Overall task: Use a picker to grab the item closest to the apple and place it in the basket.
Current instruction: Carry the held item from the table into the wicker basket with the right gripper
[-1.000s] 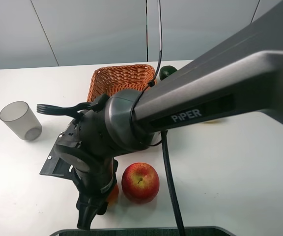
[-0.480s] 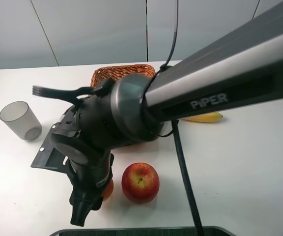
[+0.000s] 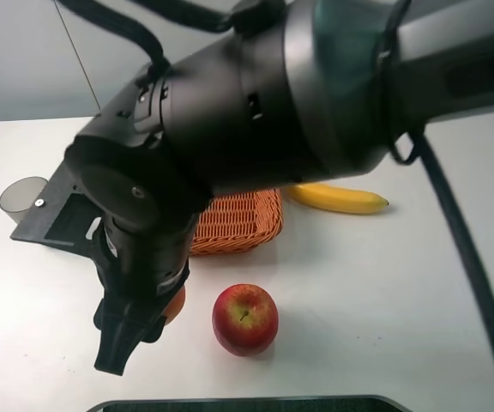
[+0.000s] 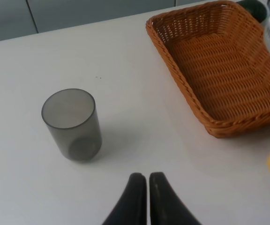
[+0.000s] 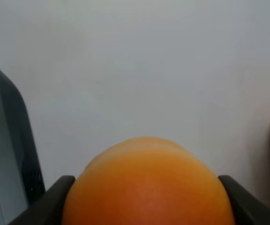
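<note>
The orange fruit [image 5: 146,185] sits between the dark fingers [image 5: 50,201] of my right gripper [image 5: 146,201], which is shut on it. In the exterior high view only a sliver of the orange fruit [image 3: 177,302] shows beside my right gripper [image 3: 157,316], just left of the red apple [image 3: 245,319]. The wicker basket [image 3: 238,219] lies behind them, half hidden by the right arm, and it holds nothing [image 4: 219,61]. My left gripper [image 4: 147,187] is shut with nothing in it, over bare table near the cup.
A grey translucent cup [image 4: 72,124] stands left of the basket, its rim peeking out [image 3: 20,193] behind the arm. A banana [image 3: 337,197] lies right of the basket. The bulky right arm [image 3: 256,103] blocks much of the exterior view.
The right arm has swung up toward the camera and now covers far more of the view. The orange fruit has moved up and left with the gripper, away from the apple.
</note>
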Motion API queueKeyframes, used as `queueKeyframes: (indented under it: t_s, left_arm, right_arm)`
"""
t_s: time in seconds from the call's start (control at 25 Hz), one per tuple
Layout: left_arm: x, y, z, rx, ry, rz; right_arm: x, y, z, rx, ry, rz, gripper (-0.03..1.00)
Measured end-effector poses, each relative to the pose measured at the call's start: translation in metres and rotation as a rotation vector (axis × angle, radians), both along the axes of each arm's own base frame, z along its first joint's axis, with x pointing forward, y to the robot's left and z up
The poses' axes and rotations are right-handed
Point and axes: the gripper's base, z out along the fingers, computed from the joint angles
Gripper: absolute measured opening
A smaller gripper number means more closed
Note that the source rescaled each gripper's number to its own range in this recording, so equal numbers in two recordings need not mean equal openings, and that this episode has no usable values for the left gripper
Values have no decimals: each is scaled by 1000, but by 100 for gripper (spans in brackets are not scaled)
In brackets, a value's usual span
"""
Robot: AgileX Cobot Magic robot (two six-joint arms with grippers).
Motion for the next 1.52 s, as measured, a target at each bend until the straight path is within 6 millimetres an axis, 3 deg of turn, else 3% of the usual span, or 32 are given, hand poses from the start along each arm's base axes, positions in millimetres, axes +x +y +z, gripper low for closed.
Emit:
queueKeyframes:
  t_s: [0.24, 0.72, 0.96, 1.28, 1.52]
  left_arm:
    - [0, 0, 0, 0, 0, 0]
    - [0, 0, 0, 0, 0, 0]
    - [0, 0, 0, 0, 0, 0]
    - [0, 0, 0, 0, 0, 0]
    - [0, 0, 0, 0, 0, 0]
  right_arm:
    - [24, -17, 31, 92, 7, -109, 1]
    - [137, -80, 43, 241, -12, -501, 1]
    - [164, -87, 28, 304, -35, -597, 1]
    - [178, -74, -18, 310, -3, -647, 1]
    - [183, -71, -27, 344, -21, -659, 1]
